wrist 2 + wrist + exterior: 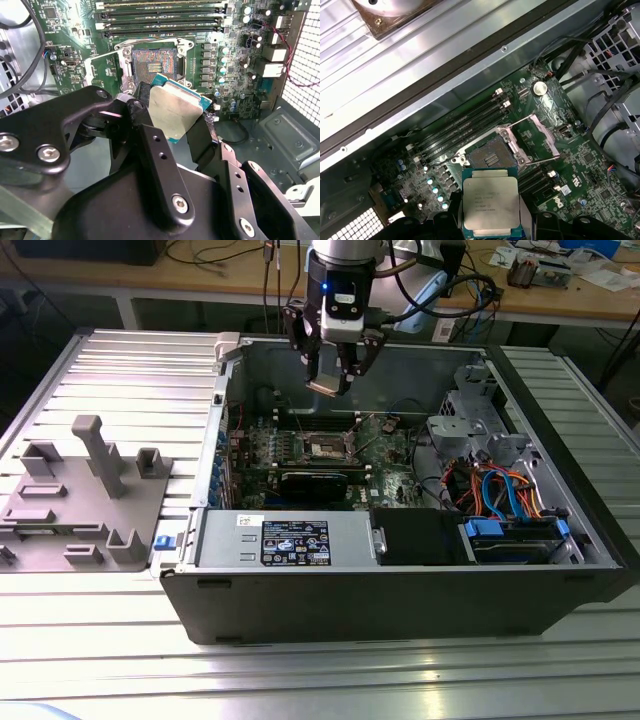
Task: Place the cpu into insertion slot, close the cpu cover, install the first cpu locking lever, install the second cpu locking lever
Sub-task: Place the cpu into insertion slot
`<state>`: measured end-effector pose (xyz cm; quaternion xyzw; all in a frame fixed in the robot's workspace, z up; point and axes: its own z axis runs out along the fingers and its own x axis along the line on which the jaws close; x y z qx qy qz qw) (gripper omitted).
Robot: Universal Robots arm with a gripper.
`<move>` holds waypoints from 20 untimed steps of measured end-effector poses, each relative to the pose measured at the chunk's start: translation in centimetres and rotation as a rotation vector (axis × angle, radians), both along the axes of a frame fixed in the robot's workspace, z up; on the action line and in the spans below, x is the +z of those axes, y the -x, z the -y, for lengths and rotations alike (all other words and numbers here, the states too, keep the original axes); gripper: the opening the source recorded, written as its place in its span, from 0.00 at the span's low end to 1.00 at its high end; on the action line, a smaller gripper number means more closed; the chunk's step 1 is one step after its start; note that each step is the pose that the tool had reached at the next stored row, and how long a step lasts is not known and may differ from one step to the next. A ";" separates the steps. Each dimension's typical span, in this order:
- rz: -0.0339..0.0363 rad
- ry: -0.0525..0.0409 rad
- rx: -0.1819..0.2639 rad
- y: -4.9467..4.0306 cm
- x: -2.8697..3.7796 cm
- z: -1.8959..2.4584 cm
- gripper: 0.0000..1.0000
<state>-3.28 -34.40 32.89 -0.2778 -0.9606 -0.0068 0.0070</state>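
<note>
The hand (329, 380) is part open around the cpu (175, 112), pinching the flat chip by two opposite edges with its silver face showing in both wrist views. It hangs above the open computer case (400, 580), over the green motherboard (390, 455) and apart from it. The insertion slot (490, 157) lies bare below, its contacts exposed, and the cpu cover (547, 140) appears swung up beside it, so the way in looks free. The step in hand seems to be bringing the chip down into the socket. Doing it well likely means squaring the chip's edges to the socket rim, holding it level, and lowering it straight with no sideways slide, since the fine contacts would probably bend under a skewed or dragged chip. The case sits on a ribbed metal desk (100, 640), with a grey moulded fixture (80, 500) at the exterior view's left. Beyond it stands a wooden desk (200, 280) strewn with cables.
</note>
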 end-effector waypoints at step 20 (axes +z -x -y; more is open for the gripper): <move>0.0000 0.0000 -0.021 0.00 0.00 0.00 0.54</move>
